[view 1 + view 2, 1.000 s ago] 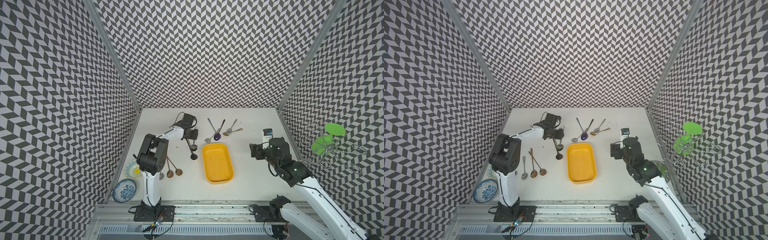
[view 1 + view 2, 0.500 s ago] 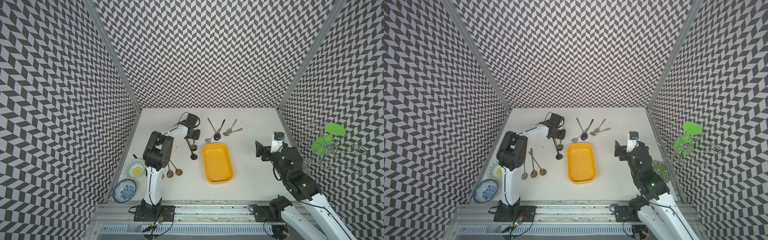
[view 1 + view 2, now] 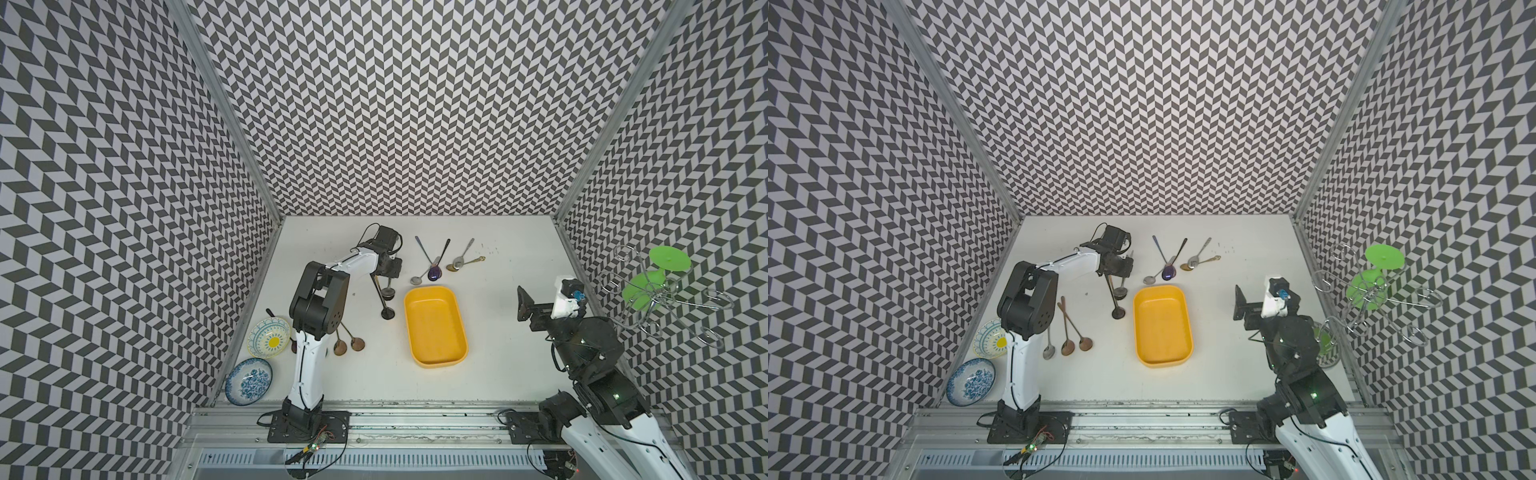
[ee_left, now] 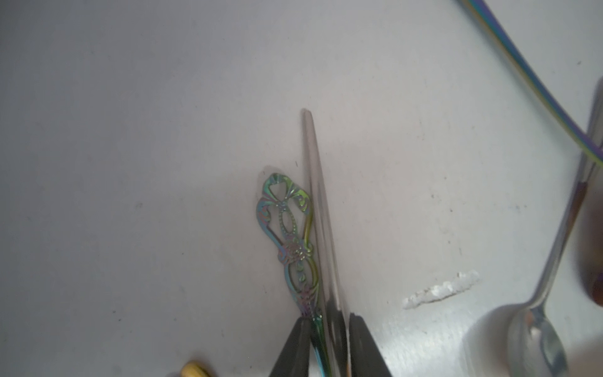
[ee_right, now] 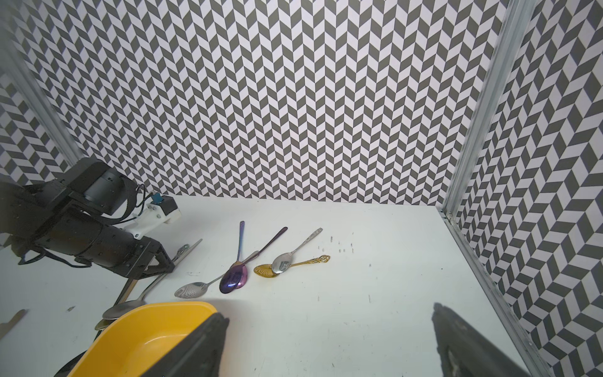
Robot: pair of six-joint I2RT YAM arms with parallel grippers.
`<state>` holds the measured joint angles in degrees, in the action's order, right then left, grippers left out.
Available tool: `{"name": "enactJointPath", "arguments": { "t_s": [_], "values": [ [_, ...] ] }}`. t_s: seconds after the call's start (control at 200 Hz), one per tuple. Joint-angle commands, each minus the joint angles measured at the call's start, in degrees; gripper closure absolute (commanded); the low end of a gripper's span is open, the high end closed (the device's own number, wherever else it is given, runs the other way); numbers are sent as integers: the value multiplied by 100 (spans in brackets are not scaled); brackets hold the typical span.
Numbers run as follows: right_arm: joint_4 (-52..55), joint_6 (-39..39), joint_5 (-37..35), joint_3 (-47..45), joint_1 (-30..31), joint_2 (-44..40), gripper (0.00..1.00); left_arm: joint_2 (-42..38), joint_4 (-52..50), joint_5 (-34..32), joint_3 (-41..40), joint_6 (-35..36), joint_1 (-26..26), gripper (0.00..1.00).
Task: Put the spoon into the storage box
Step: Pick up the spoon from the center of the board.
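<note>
**Left jaws drawn narrow around two spoon handles; right jaws wide**

Your left gripper (image 4: 329, 346) is down at the table (image 3: 498, 374), just left of the far end of the box (image 3: 435, 328). In the left wrist view its fingers (image 4: 293, 346) flank two handles lying side by side. One belongs to an ornate spoon (image 4: 290, 235) with iridescent scrollwork, the other to a plain spoon (image 4: 318, 196) in silver. The jaws stand narrow and close against both handles. The close-up is blurred at the tips, so you cannot tell whether they actually pinch either one.

In both top views the two spoons run from the gripper toward you. Their dark heads rest on the table near the box's left wall, outside it.

Your right gripper (image 5: 326, 310) is released, its jaws spread wide with nothing between them. It is held above the table to the right of the box.

The yellow box sits on the table between the two arms, its long side running front to back.

More spoons (image 3: 436, 266) fan out behind the box. Three others (image 3: 1068, 345) lie by the left arm's base. Two dishes (image 3: 269, 337) sit along the left wall, and a rack (image 3: 660, 291) with green discs stands at the right wall.
</note>
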<state>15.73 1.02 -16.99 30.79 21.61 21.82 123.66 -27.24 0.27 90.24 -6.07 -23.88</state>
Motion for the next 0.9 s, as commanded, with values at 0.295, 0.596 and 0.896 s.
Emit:
{"name": "enactJointPath", "arguments": {
  "t_s": [0.295, 0.596, 0.896],
  "values": [
    [-499, 40, 81, -117, 19, -40, 1, -228, -154, -176, 47, 141, -249, 82],
    [-518, 55, 46, -135, 19, -91, 1, -59, -210, -169, 142, 148, -249, 98],
    [-527, 52, 36, -137, 19, -105, 1, -813, -222, 36, 57, -32, -244, 100]
  ]
}}
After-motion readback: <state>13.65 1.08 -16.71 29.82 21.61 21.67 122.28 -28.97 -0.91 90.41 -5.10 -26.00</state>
